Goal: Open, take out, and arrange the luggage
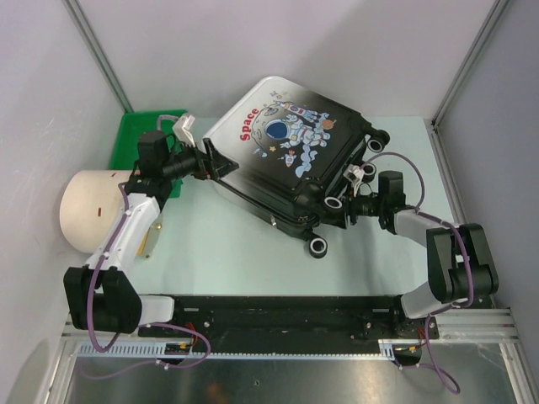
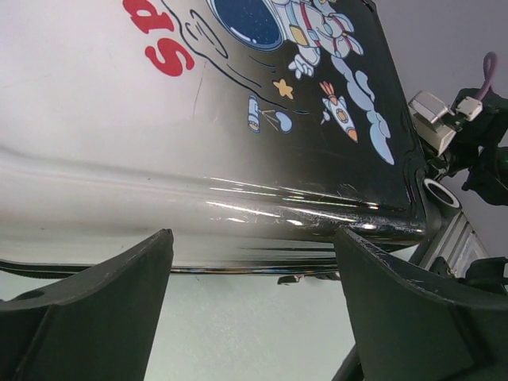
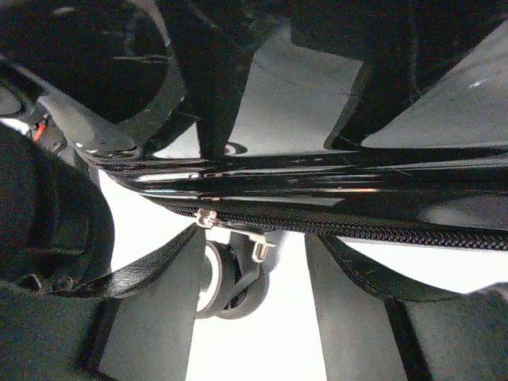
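The suitcase (image 1: 290, 160) lies closed, print up, at the far middle of the table (image 1: 236, 252). Its zipper (image 3: 357, 226) is shut, so opening, unpacking and arranging are all left to do. The left gripper (image 1: 210, 162) is spread apart at its left edge. The right gripper (image 1: 341, 198), also apart, faces the zipper pull (image 3: 208, 218) at the wheel end.

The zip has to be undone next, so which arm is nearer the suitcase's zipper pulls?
Right. The right arm has its open jaws facing the zipper pulls at the wheeled end of the suitcase. The left arm reaches the opposite, white end, away from them.
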